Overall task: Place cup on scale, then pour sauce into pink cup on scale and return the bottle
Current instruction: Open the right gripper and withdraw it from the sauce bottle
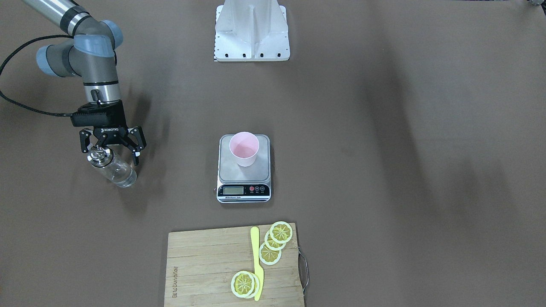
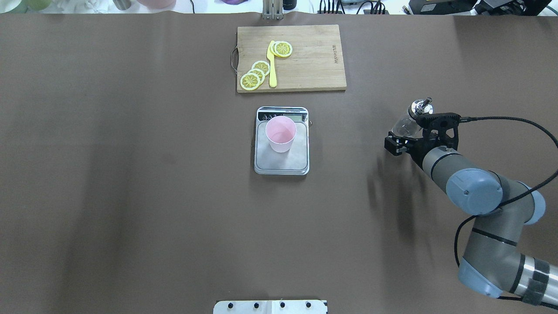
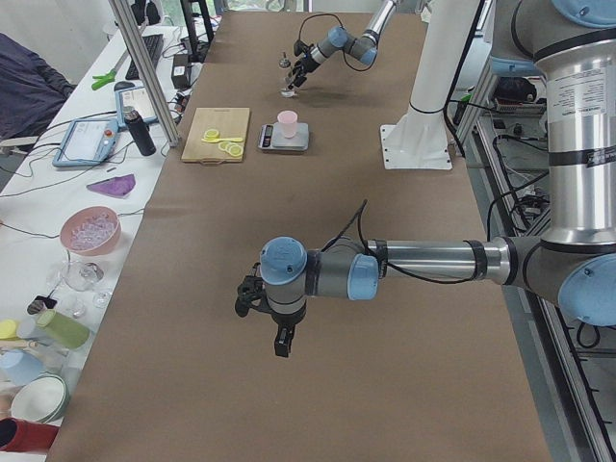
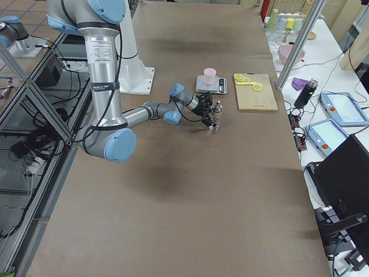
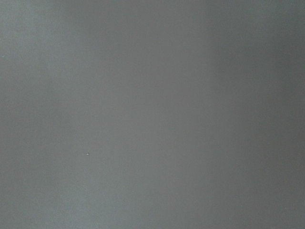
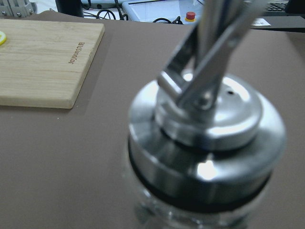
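Bottle upright, straddled by the right pincer, spread wide, gripping nothing; cup on scale well left.

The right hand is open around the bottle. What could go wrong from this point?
1. The right hand stands open around the bottle, near its metal cap; closing there, the smooth glass might slip or tip.
2. The cup is small on the scale; a poorly aimed pour could knock it over or wet the display.
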Robot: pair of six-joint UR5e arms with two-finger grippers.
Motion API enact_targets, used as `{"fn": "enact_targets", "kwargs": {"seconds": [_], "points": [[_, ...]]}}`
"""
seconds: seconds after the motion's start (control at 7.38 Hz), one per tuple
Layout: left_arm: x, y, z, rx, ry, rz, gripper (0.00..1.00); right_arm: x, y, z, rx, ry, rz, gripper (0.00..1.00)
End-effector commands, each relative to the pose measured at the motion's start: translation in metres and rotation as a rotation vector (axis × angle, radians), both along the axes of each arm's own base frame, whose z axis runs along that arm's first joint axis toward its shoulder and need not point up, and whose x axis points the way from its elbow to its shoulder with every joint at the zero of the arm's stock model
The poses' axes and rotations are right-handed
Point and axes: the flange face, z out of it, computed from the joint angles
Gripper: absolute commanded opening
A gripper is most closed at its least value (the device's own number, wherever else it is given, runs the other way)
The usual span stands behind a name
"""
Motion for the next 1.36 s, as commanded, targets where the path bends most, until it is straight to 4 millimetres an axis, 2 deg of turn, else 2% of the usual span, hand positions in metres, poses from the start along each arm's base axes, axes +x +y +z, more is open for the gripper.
{"fn": "enact_targets", "kwargs": {"seconds": [0.0,0.27,0.54,0.68,0.81,0.95,1.22], "points": [[0.000,0.000,-0.001,0.002,0.000,0.000,0.99,0.040,0.036,0.003,-0.007,0.002,-0.028,1.00],[0.000,0.000,-0.002,0.003,0.000,0.000,0.99,0.080,0.059,0.016,-0.032,0.035,-0.042,1.00],[0.000,0.000,-0.001,0.002,0.000,0.000,0.99,0.090,0.065,0.031,-0.055,0.068,-0.074,1.00],[0.000,0.000,-0.001,0.002,0.000,0.000,0.99,0.097,0.061,0.038,-0.066,0.091,-0.105,1.00],[0.000,0.000,-0.001,0.002,0.000,0.000,0.99,0.115,0.048,0.042,-0.048,0.145,-0.135,1.00],[0.000,0.000,-0.002,0.004,0.000,0.001,0.99,0.144,0.026,0.047,-0.059,0.175,-0.161,1.00],[0.000,0.000,-0.003,0.009,0.002,0.003,0.99,0.233,-0.027,0.076,-0.102,0.199,-0.252,1.00]]}}
